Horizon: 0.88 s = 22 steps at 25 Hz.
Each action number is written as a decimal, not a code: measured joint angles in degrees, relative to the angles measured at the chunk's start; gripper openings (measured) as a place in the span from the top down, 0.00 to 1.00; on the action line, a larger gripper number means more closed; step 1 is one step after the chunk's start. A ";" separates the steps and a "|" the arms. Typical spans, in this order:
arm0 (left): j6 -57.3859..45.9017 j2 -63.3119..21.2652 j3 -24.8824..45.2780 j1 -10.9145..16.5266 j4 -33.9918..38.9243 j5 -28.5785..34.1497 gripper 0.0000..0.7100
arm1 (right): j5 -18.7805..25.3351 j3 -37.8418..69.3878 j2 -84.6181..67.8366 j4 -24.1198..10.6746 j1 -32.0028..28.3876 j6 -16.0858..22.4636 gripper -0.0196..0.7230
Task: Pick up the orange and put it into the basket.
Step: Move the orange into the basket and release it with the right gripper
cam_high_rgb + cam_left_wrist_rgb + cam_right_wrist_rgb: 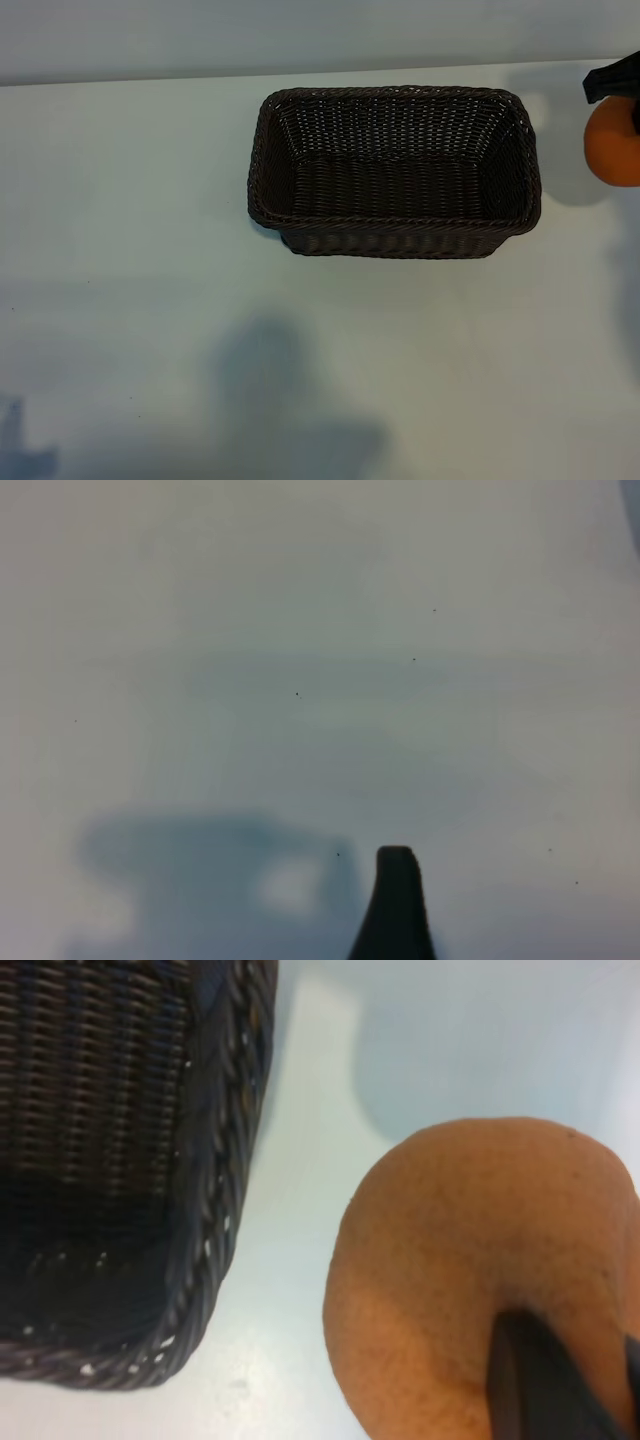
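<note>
Gripping the orange (613, 146) tightly, the right hand (612, 88) has it clear of the table (130, 230), out at the basket's (395, 172) three o'clock and just beside its short end. So the pick-up looks done; carrying it over the rim and letting go is left, and the basket holds nothing yet. Idle, the left hand (396, 905) hangs wide open and empty.

Right gripper (613, 85) black; left fingers (396, 905) dark, tapered, round-tipped.
</note>
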 joint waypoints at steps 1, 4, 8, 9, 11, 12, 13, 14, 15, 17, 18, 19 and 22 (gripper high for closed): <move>0.00 0.00 0.00 0.00 0.00 0.00 0.16 | 0.22 0.00 -0.06 0.00 0.31 0.00 0.88; 0.03 0.00 0.00 0.00 0.00 0.00 0.16 | 0.27 0.00 -0.06 0.00 2.64 0.00 0.88; 0.03 0.00 0.00 0.00 0.00 0.00 0.16 | 0.33 -0.33 -0.06 0.00 7.59 0.00 0.88; 0.03 0.00 0.00 0.00 0.00 0.00 0.16 | 0.61 -0.88 0.06 0.38 8.89 0.00 0.88; 0.07 0.00 0.00 0.00 0.00 0.00 0.16 | 1.26 -3.02 0.49 0.57 11.13 0.11 0.88; 0.07 0.00 0.00 0.00 0.00 0.00 0.16 | 1.71 -4.53 0.98 0.61 12.20 0.21 0.88; 0.07 0.00 0.00 0.00 0.00 0.00 0.16 | 2.03 -5.96 1.63 0.61 13.21 0.26 0.88; 0.07 0.00 0.00 0.00 0.00 0.00 0.16 | 2.49 -7.71 2.53 0.61 13.97 0.32 0.88; 0.07 0.00 0.00 0.00 0.00 0.00 0.16 | 3.00 -9.43 3.41 0.61 14.83 0.32 0.88; 0.15 0.00 0.00 0.00 0.00 0.00 0.16 | 4.41 -12.33 6.09 0.61 16.30 0.37 0.88; 0.15 0.00 0.00 0.00 0.00 0.00 0.16 | 5.19 -13.69 7.54 0.61 17.03 0.43 0.88; 0.15 0.00 0.00 0.00 0.00 0.00 0.16 | 5.89 -14.84 8.75 0.61 17.67 0.43 0.88; 0.15 0.00 0.00 0.00 0.00 0.00 0.16 | 6.66 -17.34 12.41 0.32 18.85 0.49 0.88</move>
